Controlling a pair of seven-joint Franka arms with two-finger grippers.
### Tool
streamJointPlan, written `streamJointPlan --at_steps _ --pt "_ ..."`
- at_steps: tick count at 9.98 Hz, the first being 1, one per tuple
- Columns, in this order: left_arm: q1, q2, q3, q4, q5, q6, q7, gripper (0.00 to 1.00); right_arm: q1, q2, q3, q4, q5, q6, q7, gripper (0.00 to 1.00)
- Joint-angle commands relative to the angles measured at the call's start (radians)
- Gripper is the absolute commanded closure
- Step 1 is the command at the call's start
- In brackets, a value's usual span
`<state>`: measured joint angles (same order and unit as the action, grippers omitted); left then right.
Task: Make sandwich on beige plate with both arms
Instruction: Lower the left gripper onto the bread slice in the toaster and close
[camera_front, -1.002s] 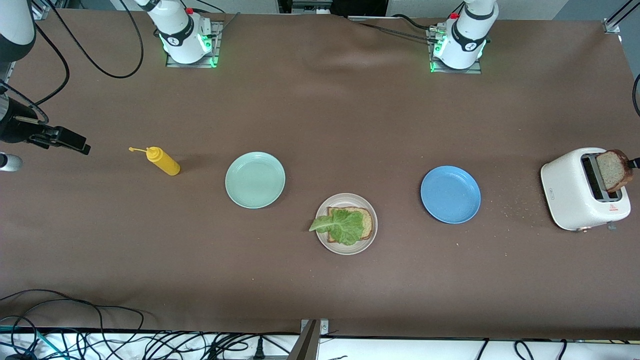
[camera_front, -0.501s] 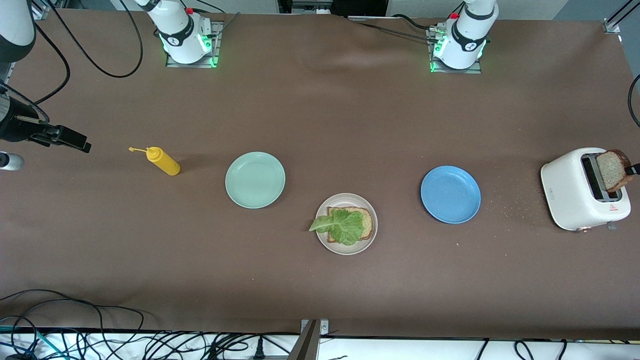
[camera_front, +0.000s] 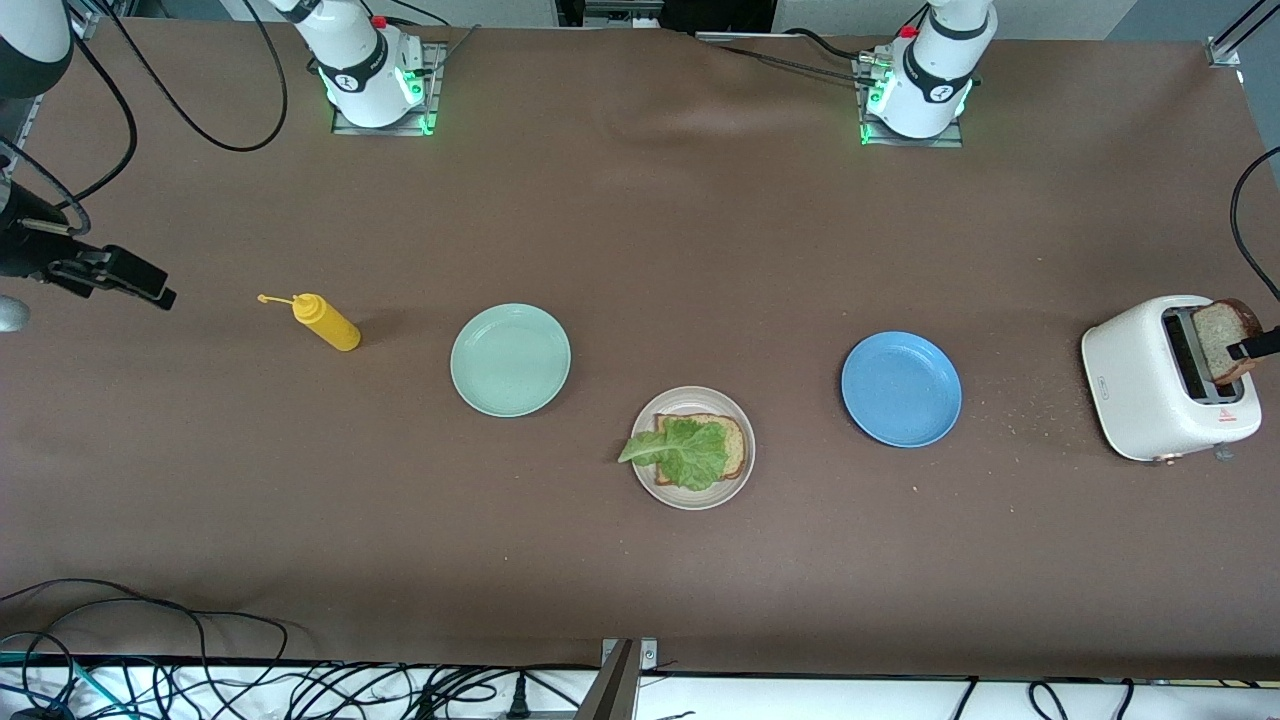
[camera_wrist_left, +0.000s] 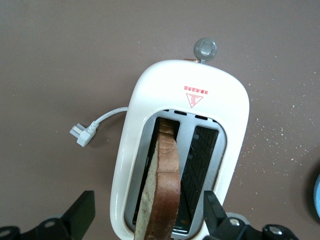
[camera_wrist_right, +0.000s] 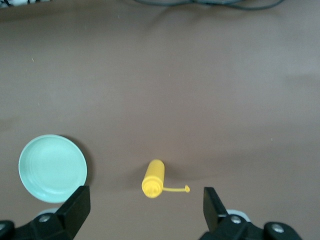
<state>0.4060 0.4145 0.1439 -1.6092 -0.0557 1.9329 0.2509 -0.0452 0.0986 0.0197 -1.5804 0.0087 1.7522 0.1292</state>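
The left gripper (camera_wrist_left: 148, 220) is spread wide around the bread slice (camera_wrist_left: 161, 192) standing in the white toaster (camera_wrist_left: 150, 100). The right gripper (camera_wrist_right: 146, 210) waits, spread wide, over the mustard bottle (camera_wrist_right: 153, 179). The beige plate (camera_front: 690, 400) holds bread and lettuce (camera_front: 682, 452).

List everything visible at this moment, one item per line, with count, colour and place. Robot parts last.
beige plate: one, pale beige, at the table's middle, nearest the front camera of the three plates.
bread slice on the plate: one, brown, lying on the beige plate.
lettuce leaf: one, green, on that slice, its tip hanging over the rim.
bread slice in the toaster: one, brown, standing in a slot.
toaster: one, white, at the left arm's end, unplugged.
blue plate: one, between beige plate and toaster.
mint-green plate: one, toward the right arm's end.
mustard bottle: one, yellow, beside the mint-green plate.
left pincer: open, straddling the toaster slice.
right pincer: open, over the mustard bottle.
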Motion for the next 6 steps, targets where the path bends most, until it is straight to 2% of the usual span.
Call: streamJointPlan --at_steps 1,2,3,6 --pt "-0.007 -0.058 -0.006 -0.072 0.033 0.029 -0.005 0.44 0.001 -0.002 0.003 -0.010 -0.018 0.020 0.020 0.00" --pt "-0.007 -0.063 -0.006 -0.080 0.036 0.029 -0.004 0.81 0.001 -0.002 0.002 -0.015 -0.019 0.018 0.018 0.00" --pt "-0.007 -0.065 -0.007 -0.081 0.066 0.028 -0.002 1.00 0.001 0.000 0.002 -0.015 -0.019 0.020 0.018 0.00" --pt "-0.012 -0.066 -0.033 -0.054 0.083 -0.047 0.007 1.00 -0.001 0.000 -0.001 -0.015 -0.019 0.026 0.018 0.00"
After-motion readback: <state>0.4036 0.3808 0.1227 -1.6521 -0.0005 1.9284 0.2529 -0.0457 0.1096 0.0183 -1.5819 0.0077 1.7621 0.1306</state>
